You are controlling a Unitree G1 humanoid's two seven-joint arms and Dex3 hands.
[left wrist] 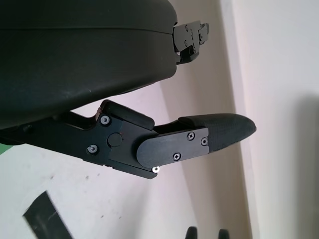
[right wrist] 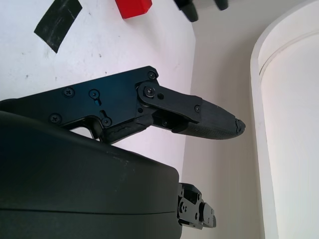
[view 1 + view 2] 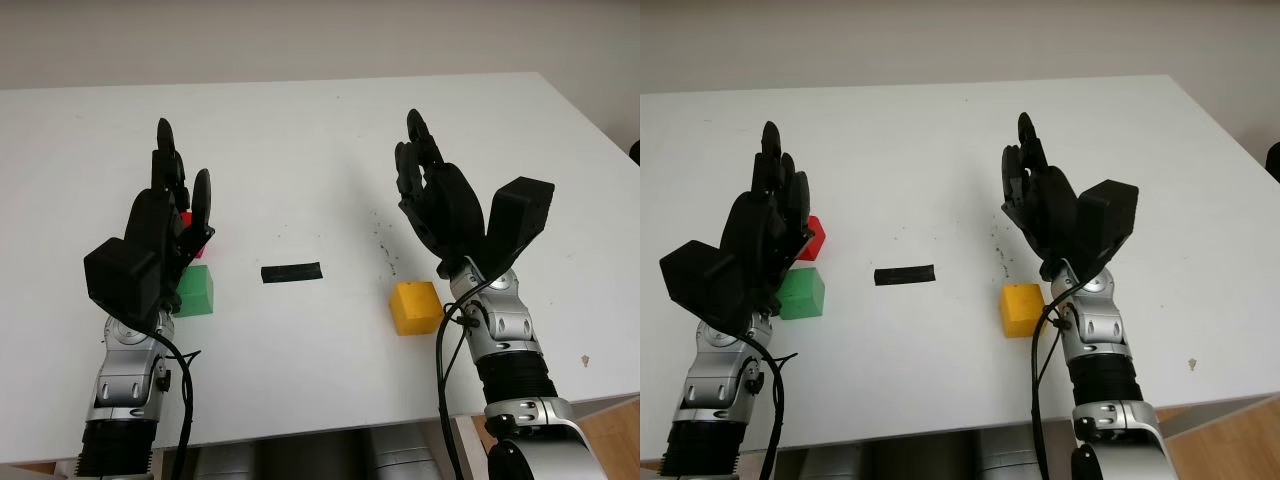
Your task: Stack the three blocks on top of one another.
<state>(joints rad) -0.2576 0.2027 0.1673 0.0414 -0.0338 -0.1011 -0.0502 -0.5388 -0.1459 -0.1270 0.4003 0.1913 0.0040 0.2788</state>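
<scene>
on the white table (image 3: 300, 130) the three blocks sit unstacked — green block (image 3: 802, 294) just in front of the red block (image 3: 811, 238), perhaps touching, yellow block (image 3: 415, 307) well apart. left hand (image 3: 165, 225) and right hand (image 3: 435, 200) hover open, fingers extended, holding nothing — black tape strip (image 3: 291, 272) between them.

A white surface (image 3: 300, 130) fills most of the frame. A plain pale wall (image 3: 300, 40) runs along the top, and wooden floor (image 3: 610, 430) shows at lower right.
</scene>
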